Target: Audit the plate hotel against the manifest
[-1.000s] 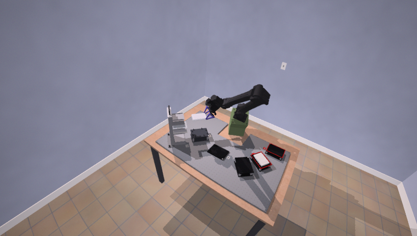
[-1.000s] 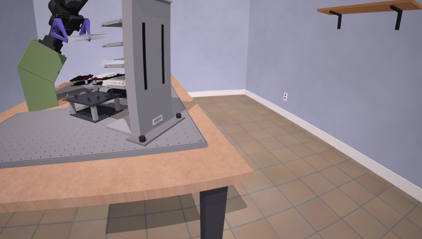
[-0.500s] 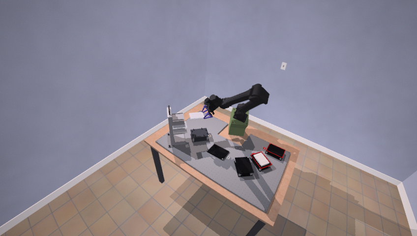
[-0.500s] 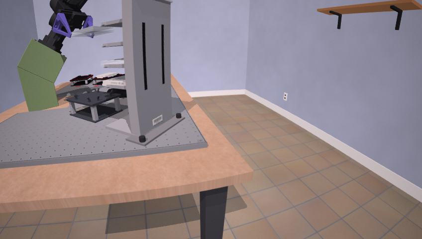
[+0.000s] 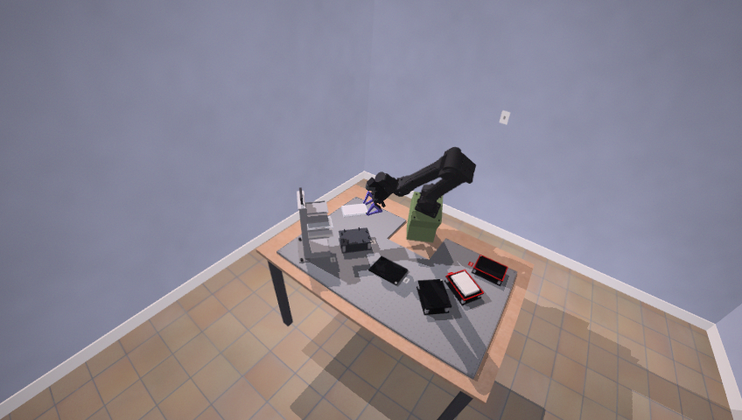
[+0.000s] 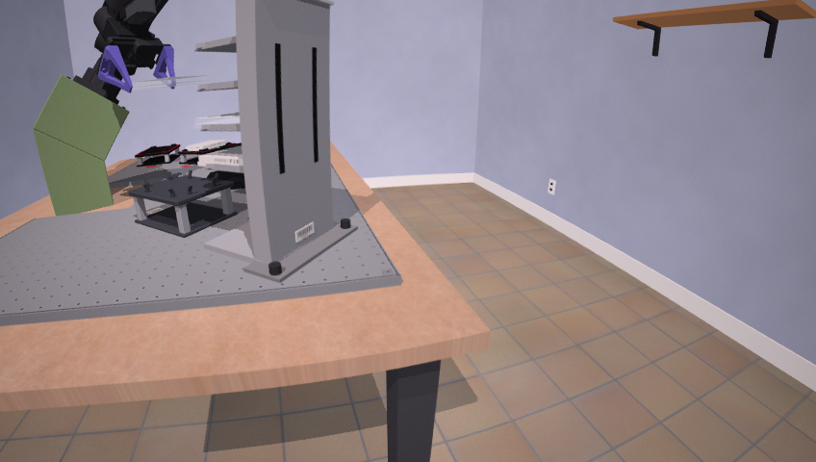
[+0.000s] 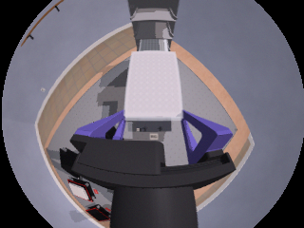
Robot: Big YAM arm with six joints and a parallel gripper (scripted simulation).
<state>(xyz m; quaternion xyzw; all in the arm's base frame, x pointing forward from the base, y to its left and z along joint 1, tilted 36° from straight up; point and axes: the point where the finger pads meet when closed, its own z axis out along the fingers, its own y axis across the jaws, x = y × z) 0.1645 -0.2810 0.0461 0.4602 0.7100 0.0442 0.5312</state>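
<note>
Wrist view: purple fingers clamp a white plate point(image 7: 152, 85) by its long sides. Plate level, facing the plate hotel point(image 6: 283, 114), seemingly short of its shelves.

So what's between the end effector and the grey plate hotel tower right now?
Only the white rectangular plate, gripped at its near end by the end effector and pointing toward the grey plate hotel tower. The wrist view shows it best.

Top looks down from afar, exterior sits low behind hotel point(image 6: 284, 131).
</note>
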